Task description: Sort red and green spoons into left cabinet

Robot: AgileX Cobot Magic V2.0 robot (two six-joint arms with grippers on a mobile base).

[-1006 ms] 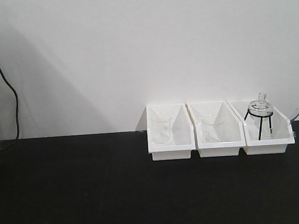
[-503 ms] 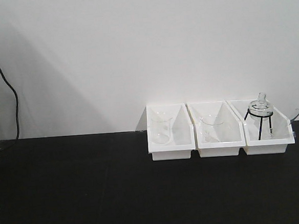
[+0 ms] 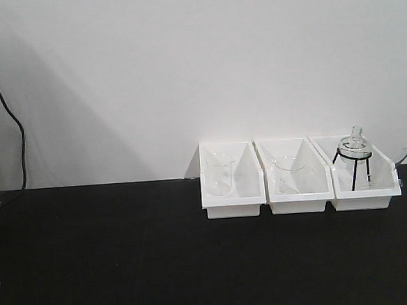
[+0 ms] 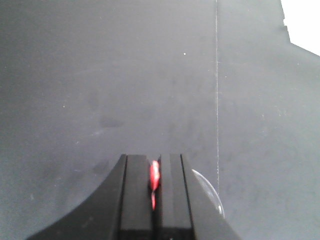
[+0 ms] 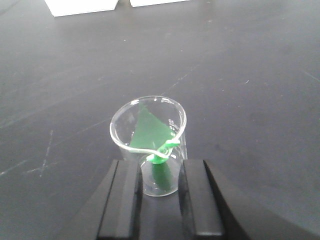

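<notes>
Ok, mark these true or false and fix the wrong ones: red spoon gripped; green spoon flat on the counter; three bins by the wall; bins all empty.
1. The left gripper is shut on the red spoon. True.
2. The green spoon lies flat on the counter. False: it stands inside a glass beaker, its handle end hooked over the rim.
3. Three white bins sit side by side on the black counter against the wall. True.
4. All three bins are empty. False: each holds glassware, such as the flask on a black stand in the right-hand one.
</notes>
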